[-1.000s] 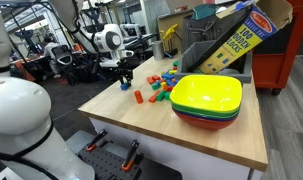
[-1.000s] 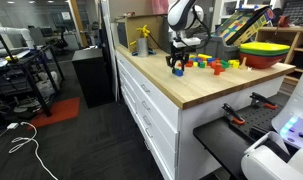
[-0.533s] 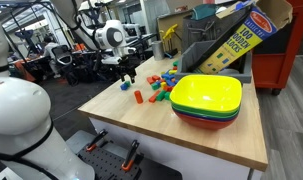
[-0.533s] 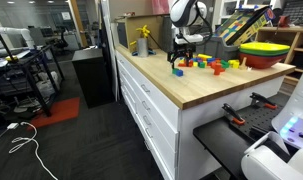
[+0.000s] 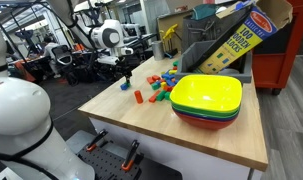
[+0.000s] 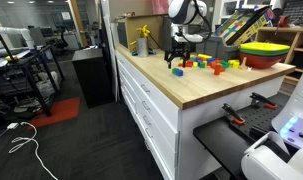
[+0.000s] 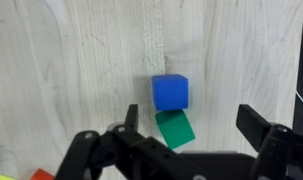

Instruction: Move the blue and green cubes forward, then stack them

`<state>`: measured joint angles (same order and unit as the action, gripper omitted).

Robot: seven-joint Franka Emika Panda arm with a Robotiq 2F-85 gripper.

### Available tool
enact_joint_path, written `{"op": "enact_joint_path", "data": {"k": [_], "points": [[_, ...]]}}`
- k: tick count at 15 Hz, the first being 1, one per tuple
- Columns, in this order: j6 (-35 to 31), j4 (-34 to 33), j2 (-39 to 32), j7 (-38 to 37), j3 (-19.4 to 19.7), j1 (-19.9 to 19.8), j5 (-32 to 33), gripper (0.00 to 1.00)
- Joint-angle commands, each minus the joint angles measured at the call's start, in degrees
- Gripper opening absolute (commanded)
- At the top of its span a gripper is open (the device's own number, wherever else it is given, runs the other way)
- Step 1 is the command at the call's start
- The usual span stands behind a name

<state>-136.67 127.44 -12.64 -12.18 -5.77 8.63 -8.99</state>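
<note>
Wrist view: the end effector [image 7: 191, 128] has just sprung apart, empty, above the blue cube [image 7: 170, 91] and green cube [image 7: 175, 130], which lie touching on the worktop [image 7: 71, 60]. In both exterior views it has lifted clear, and I'd judge the stacking still to do.

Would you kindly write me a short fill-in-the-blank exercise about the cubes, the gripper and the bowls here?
In the wrist view, the ____ cube shows nearer the gripper than the blue cube does. The gripper's jaws stand ____, holding nothing. The top bowl of the stack is ____. Both cubes lie on a ____ table.
Missing words: green; open; yellow; wooden.
</note>
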Motion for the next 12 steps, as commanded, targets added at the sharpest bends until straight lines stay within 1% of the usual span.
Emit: {"op": "enact_joint_path", "data": {"k": [1,6,9,12], "points": [[-2.7,1.0,0.2,3.3,-0.3,-0.5,1.1,1.00],[-5.9,-0.1,-2.0,7.2,-0.4,-0.9,2.8,1.00],[-7.1,-0.9,-3.3,9.2,0.0,-0.9,5.1,1.00],[-9.0,-1.4,-4.2,7.5,1.2,-0.8,8.3,1.00]]}}
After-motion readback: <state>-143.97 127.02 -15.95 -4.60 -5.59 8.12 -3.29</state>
